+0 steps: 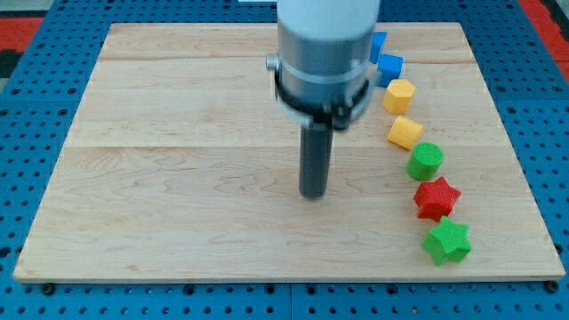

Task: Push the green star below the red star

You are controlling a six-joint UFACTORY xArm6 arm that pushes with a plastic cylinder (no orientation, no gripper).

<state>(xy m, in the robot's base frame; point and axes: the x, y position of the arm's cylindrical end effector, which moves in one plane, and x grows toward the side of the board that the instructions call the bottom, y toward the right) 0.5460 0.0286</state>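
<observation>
Green star near board's bottom-right corner, already just below red star, touching; task looks done. My tip mid-board, well apart; no jaws, bare rod

Green star: small chunky star-shaped block, lying flat on the bench near its bottom-right corner, well to the view's right of my tip and somewhat lower. Red star: same chunky star shape, flat on the bench, to the view's right of my tip at about its level. Green star sits just below the red one, shifted slightly right, points about touching.
</observation>
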